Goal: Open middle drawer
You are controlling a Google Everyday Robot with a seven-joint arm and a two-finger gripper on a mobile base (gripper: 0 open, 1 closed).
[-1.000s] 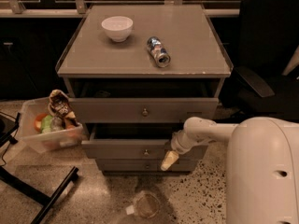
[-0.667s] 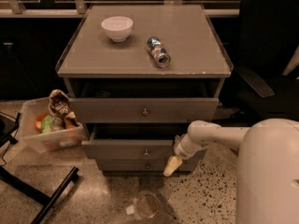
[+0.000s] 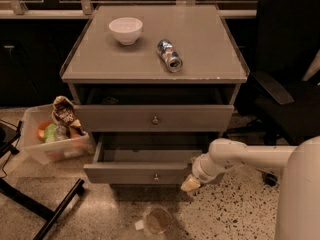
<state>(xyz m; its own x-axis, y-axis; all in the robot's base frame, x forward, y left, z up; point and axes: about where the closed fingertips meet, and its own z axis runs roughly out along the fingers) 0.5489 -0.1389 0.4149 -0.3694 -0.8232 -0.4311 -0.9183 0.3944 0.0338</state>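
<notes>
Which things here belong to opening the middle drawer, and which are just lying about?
Job in hand:
middle drawer, standing pulled out
end effector, at the right end of that drawer's front

Lying about:
white bowl and can on the cabinet top
upper drawer
plastic bin on the floor, left
office chair, right
</notes>
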